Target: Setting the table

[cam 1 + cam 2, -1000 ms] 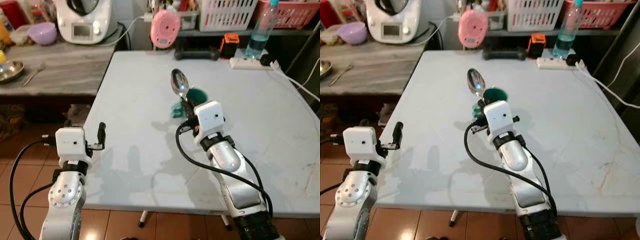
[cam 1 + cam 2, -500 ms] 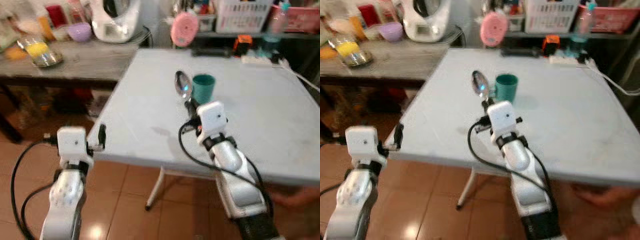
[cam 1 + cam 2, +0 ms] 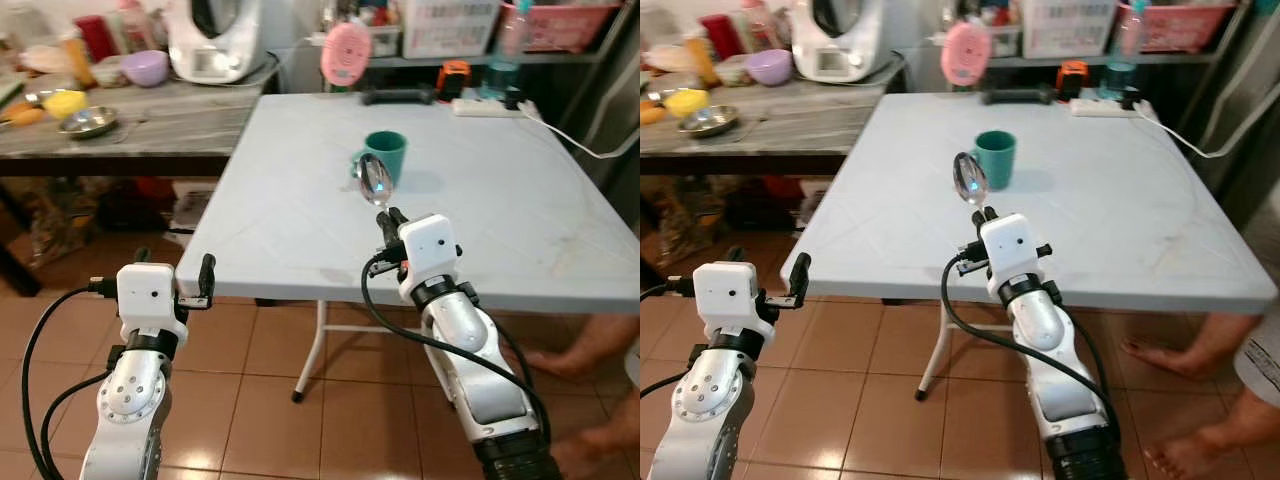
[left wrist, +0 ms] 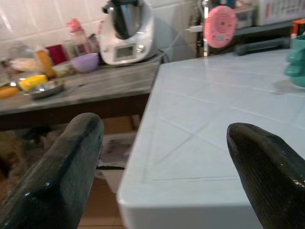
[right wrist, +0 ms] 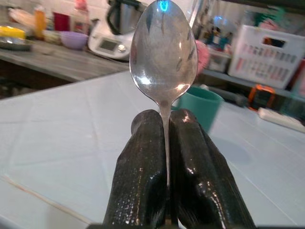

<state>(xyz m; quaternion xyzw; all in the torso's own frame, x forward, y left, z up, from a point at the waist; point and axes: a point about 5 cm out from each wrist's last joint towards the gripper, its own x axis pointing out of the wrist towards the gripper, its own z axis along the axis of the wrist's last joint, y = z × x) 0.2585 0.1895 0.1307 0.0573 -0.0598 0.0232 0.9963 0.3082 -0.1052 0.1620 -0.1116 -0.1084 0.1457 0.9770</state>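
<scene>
My right gripper (image 3: pixel 388 217) is shut on a metal spoon (image 3: pixel 376 182), bowl end up, held above the near part of the pale table (image 3: pixel 300 200). In the right wrist view the spoon (image 5: pixel 163 52) stands pinched between the two black fingers (image 5: pixel 143 181). A green mug (image 3: pixel 385 155) stands on the table just beyond the spoon. My left gripper (image 3: pixel 172 272) is open, off the table's near left corner above the floor. The left wrist view has both fingers (image 4: pixel 66 162) wide apart, facing the table corner (image 4: pixel 157 186).
A side counter (image 3: pixel 120 110) to the left holds a white kitchen machine (image 3: pixel 210 40), a purple bowl (image 3: pixel 146 67) and a steel dish (image 3: pixel 86 122). A pink gadget (image 3: pixel 346 45), power strip (image 3: pixel 487 105) and bottle stand at the table's far edge. A person's bare feet (image 3: pixel 570 362) are at right.
The whole view has pulled back from the table: I now stand off its near edge, with tiled floor below. The spoon stays held. A person's feet have come into view.
</scene>
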